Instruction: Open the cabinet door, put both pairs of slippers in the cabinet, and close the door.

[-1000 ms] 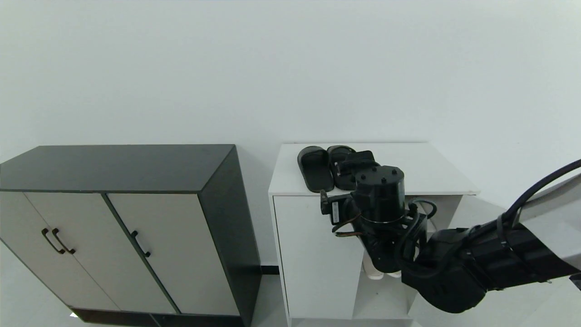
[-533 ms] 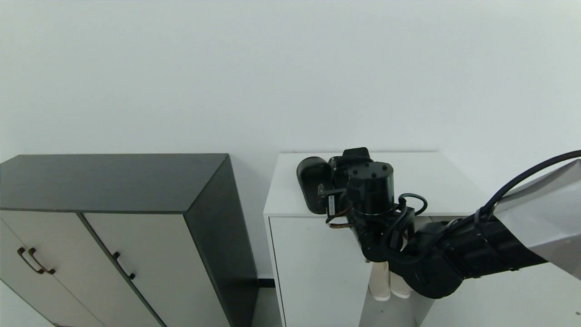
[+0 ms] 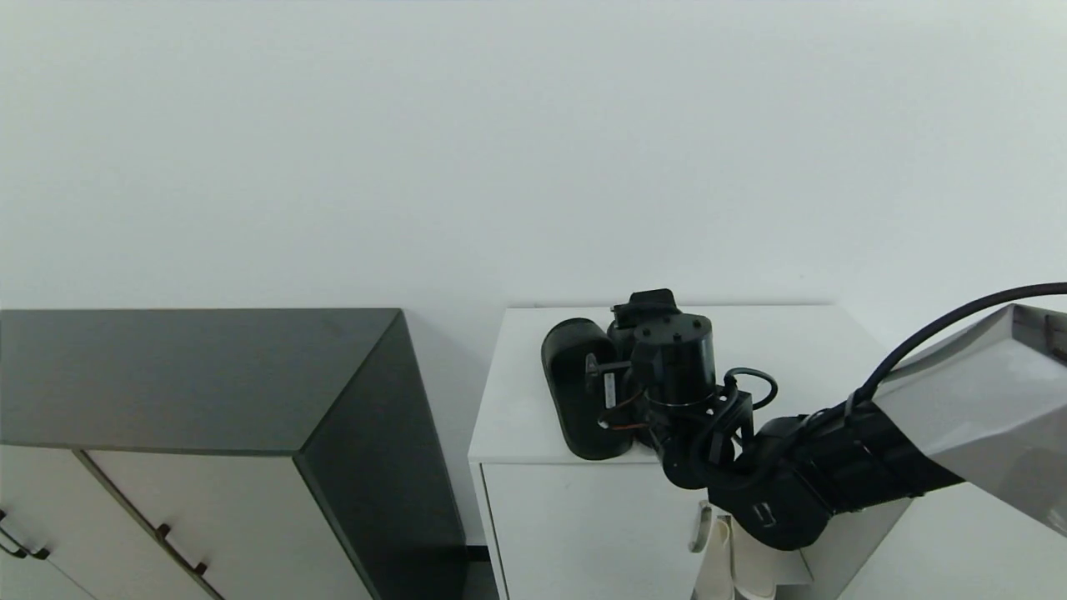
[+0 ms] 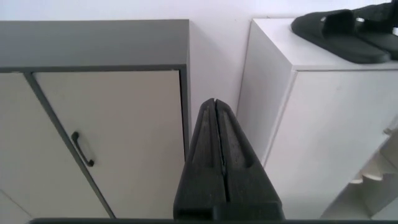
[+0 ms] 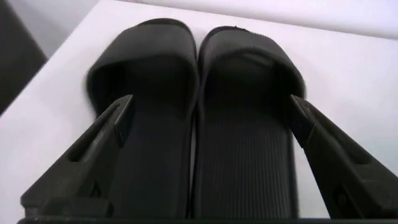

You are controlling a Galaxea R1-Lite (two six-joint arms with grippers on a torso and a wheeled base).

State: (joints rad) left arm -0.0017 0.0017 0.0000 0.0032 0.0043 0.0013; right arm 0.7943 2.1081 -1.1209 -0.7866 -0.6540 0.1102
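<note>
Right tool (image 5: 209,106) stands with its jaws wide apart, and I have the black pair (image 5: 249,143) lying between them. One finger (image 5: 81,168) flanks the outer side of one slipper and the other finger flanks the outer side of its mate, both beside the straps. I cannot tell whether either finger touches the rubber. The two slippers lie flat and side by side, pressed against each other, with their toes pointing away from the tool toward the wall. From the head view I place the black pair (image 3: 575,392) on the left part of the worktop (image 3: 517,400), heels close to its front edge. The right wrist hides most of the slipper on the right.

Left tool (image 4: 216,106) has its fingers pressed together on nothing. It hangs low, facing the narrow gap between the cabinet (image 4: 93,37) and the worktop, well apart from the black pair. The cabinet stands just left of the worktop, with a dark top and side. The door (image 4: 112,137) nearest the gap is shut, its handle (image 4: 82,149) untouched.

A white pair (image 3: 733,558) shows in the open space under the worktop, partly hidden behind the right arm.
</note>
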